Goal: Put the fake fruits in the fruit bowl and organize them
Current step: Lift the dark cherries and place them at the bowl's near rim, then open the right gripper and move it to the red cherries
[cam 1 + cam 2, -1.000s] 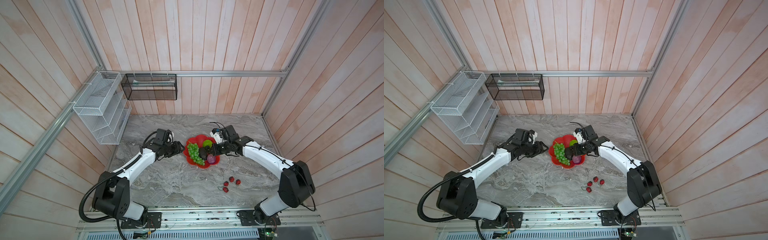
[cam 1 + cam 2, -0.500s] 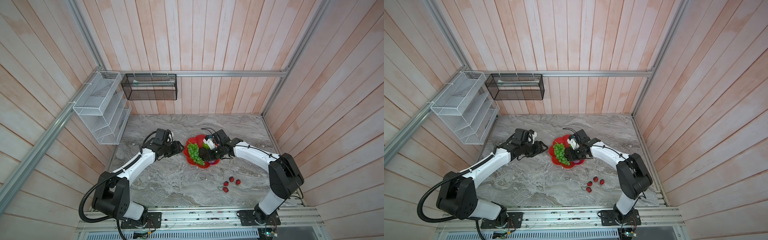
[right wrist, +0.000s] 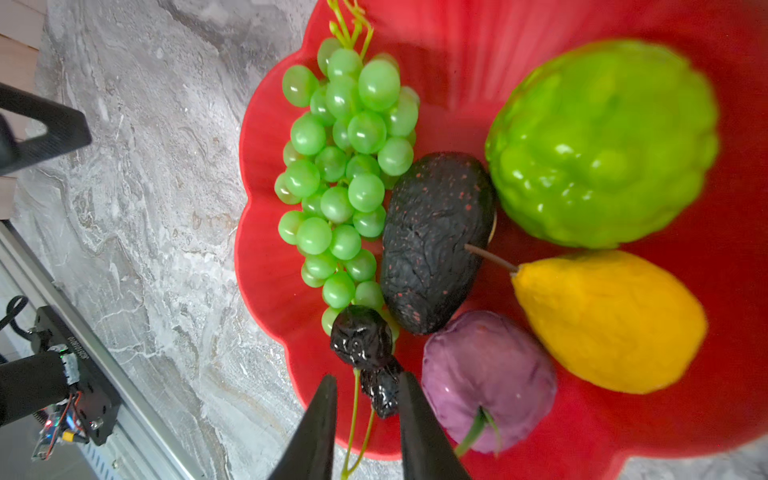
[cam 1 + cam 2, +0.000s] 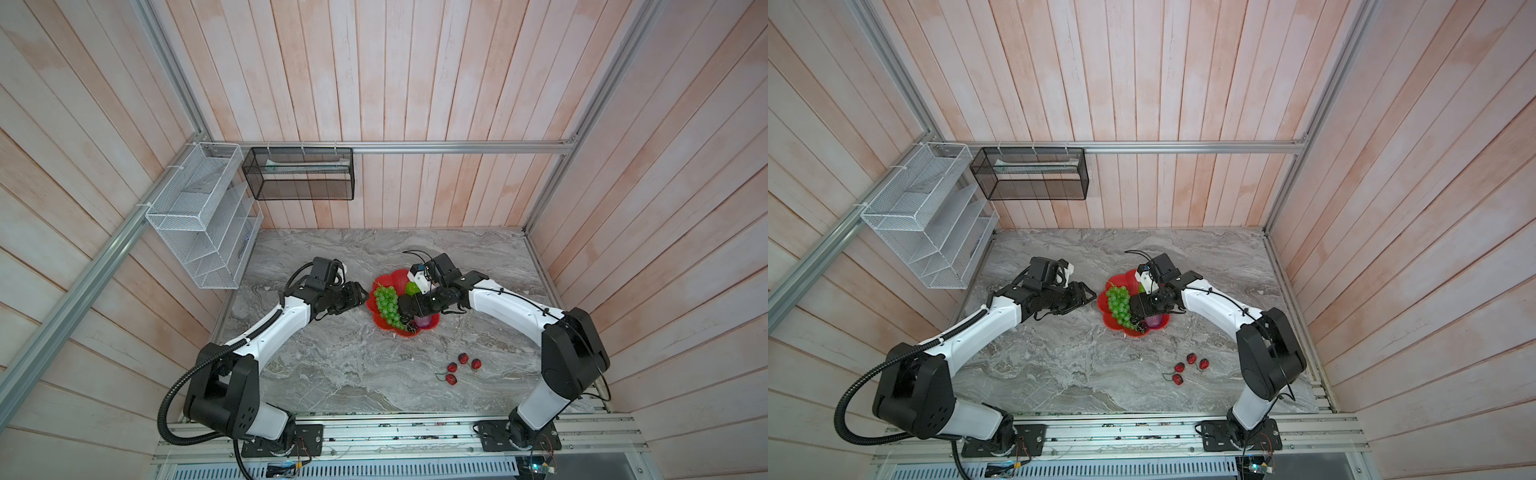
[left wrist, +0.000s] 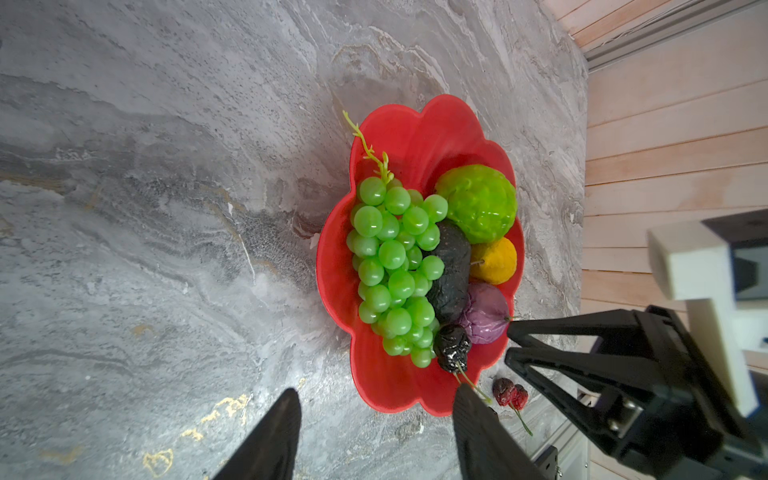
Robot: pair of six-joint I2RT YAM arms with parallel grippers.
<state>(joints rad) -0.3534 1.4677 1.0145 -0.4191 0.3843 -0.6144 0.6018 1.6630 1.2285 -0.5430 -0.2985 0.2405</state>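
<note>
Fruit bowl with green grape bunch

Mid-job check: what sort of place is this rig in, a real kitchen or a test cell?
Probably a mock-up test cell, not a real kitchen: plank walls on a bare aluminium frame, a marble-look tabletop, and a metal mounting rail along its front.

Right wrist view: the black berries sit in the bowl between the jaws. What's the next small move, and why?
Probably lift the right gripper straight up, clear of the black berries. Its jaws stand apart with a gap beside them, and they appear to rest in the red fruit bowl against the green grape bunch. The red berries lie outside it on the marble table.
</note>
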